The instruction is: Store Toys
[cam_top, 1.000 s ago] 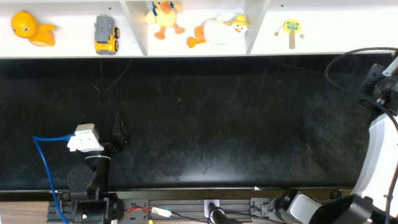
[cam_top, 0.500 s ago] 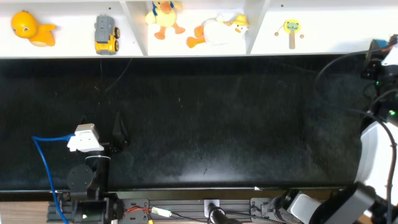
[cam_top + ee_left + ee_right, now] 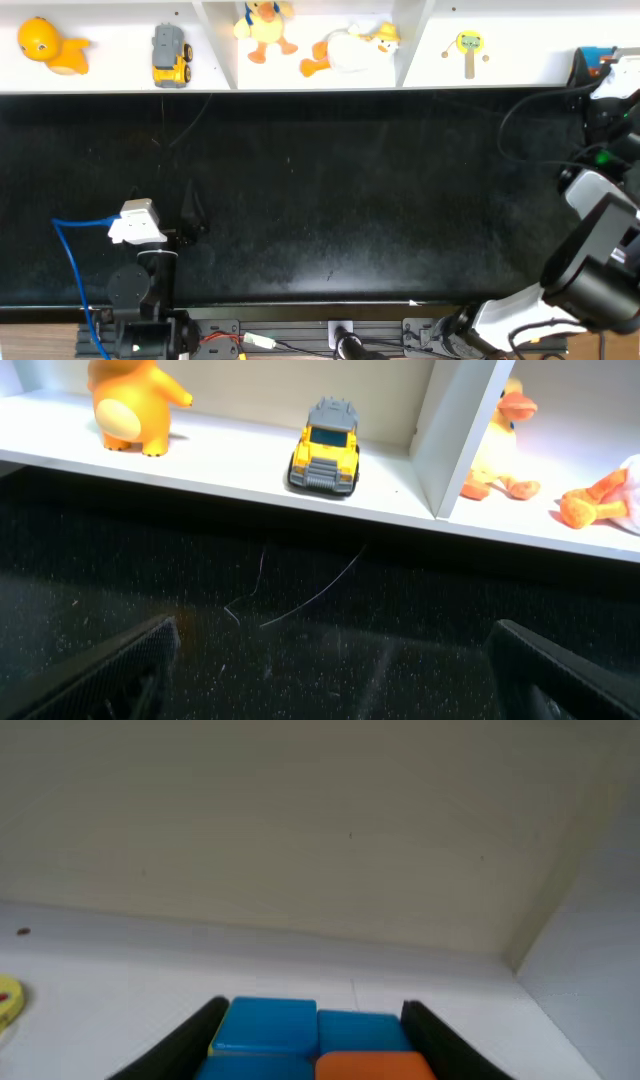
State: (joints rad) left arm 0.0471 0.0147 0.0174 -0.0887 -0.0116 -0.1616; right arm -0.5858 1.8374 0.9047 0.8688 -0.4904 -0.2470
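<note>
Toy block (image 3: 265, 1026) in right pincer (image 3: 312, 1045) over white shelf (image 3: 120, 970).

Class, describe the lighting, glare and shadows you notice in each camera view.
Top view: the white shelf glares against the dark mat. Left wrist view: the yellow truck throws a small shadow beneath itself. Right wrist view: even light on the blue-and-orange toy.

The left arm (image 3: 150, 275) is black, with a white block (image 3: 137, 222) and a blue cable (image 3: 72, 245) beside it. The right arm (image 3: 595, 235) has white and black shells and black cables (image 3: 507, 115).
</note>
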